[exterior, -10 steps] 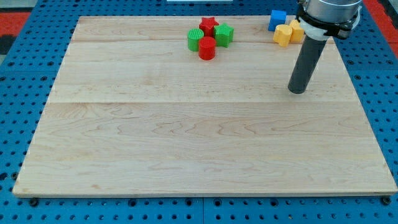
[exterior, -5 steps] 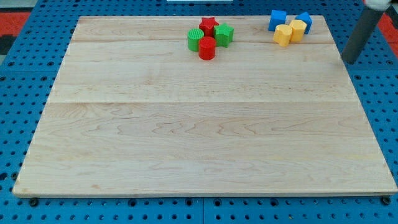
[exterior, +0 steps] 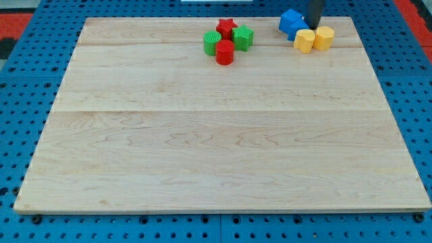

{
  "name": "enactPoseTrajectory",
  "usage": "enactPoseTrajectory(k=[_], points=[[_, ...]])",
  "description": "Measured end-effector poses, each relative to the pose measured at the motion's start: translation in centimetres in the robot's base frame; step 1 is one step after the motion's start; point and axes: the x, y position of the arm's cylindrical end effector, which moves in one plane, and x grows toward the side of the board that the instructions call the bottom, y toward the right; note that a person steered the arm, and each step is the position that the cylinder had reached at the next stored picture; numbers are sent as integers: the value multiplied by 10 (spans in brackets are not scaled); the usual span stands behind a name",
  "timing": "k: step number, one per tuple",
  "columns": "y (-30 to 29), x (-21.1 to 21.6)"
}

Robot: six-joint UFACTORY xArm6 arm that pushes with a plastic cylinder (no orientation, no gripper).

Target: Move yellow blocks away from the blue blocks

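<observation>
While my tip point(exterior: 314, 25) sits at the surface's point(exterior: 202, 135) top edge, touching the blue blocks point(exterior: 293, 23) on its left with both yellow blocks point(exterior: 314, 38) just below, separation is underway; next push yellows downward; this gripperless end effector cannot open or close.

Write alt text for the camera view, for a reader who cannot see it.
My tip rests at the wooden board's top right, just above two yellow blocks and right of the blue blocks. A cluster of red star, red cylinder and two green blocks sits top centre.
</observation>
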Motion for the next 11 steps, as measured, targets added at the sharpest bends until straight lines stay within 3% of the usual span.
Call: enactPoseTrajectory(k=[2, 4, 5, 6, 7, 8, 11], points=[[6, 17], [-48, 69], [-58, 63], [-42, 33], [33, 31], [51, 28], [17, 113]])
